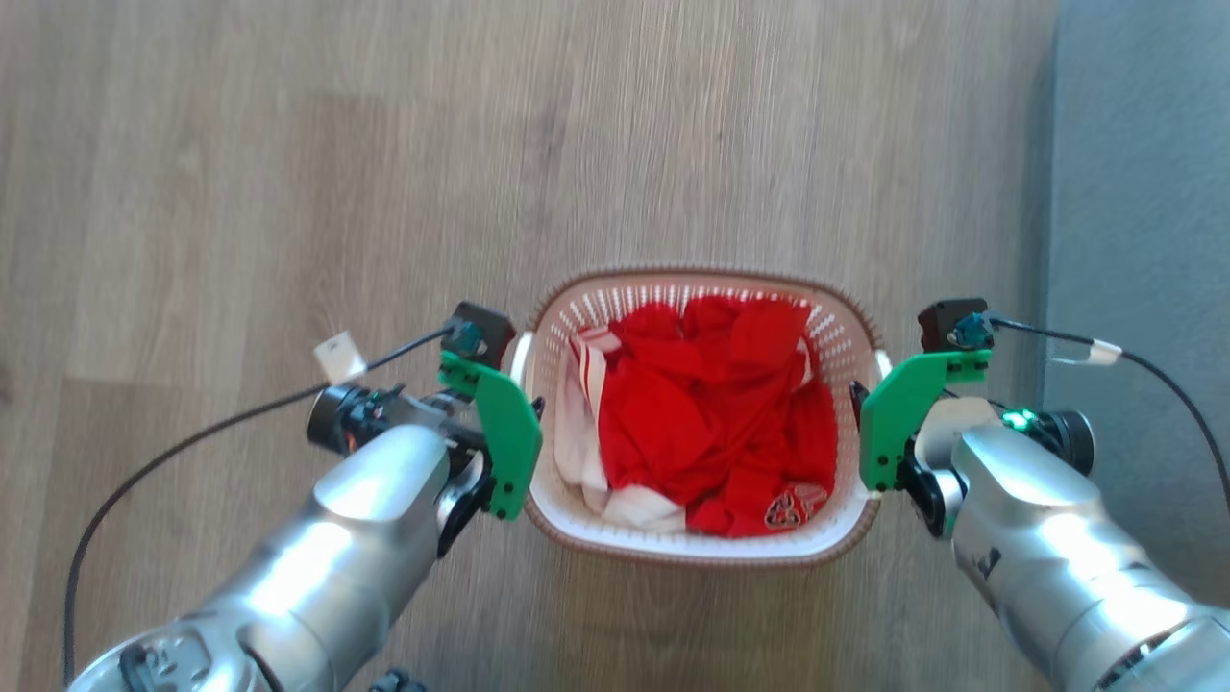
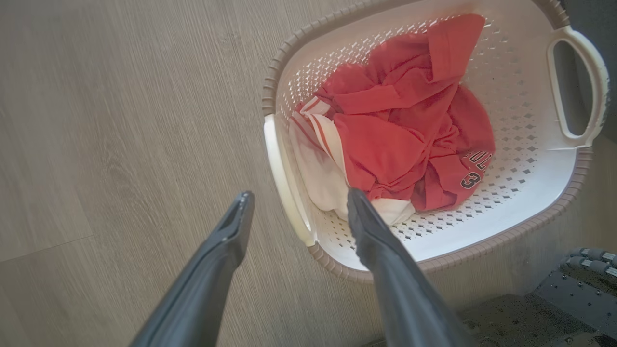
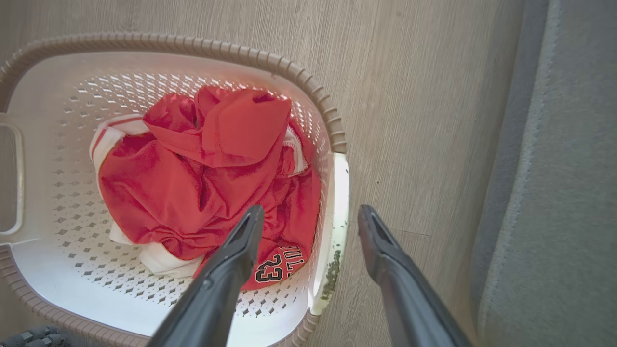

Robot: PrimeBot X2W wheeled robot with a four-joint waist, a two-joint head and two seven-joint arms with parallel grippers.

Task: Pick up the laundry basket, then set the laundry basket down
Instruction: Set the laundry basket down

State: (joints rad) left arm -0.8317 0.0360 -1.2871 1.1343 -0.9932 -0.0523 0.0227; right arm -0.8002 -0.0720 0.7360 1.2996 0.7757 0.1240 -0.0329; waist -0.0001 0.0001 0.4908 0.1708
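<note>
The laundry basket (image 1: 692,279), white and perforated with a brown woven-look rim, stands on the wooden floor between my arms. Red and white cloth (image 1: 711,413) lies crumpled inside it. My left gripper (image 2: 299,195) is open, one finger outside the basket and the other inside, with the white side handle (image 2: 284,178) in the gap between them. My right gripper (image 3: 311,211) is open the same way over the opposite handle (image 3: 337,202). In the head view the left gripper (image 1: 524,413) and the right gripper (image 1: 865,404) flank the basket's two short sides under their green mounts.
A grey sofa (image 1: 1143,240) runs along the right, close to the right arm. Pale wooden floor (image 1: 288,192) stretches ahead and to the left. Part of my dark base (image 2: 554,308) shows on the near side of the basket. Black cables trail from both wrists.
</note>
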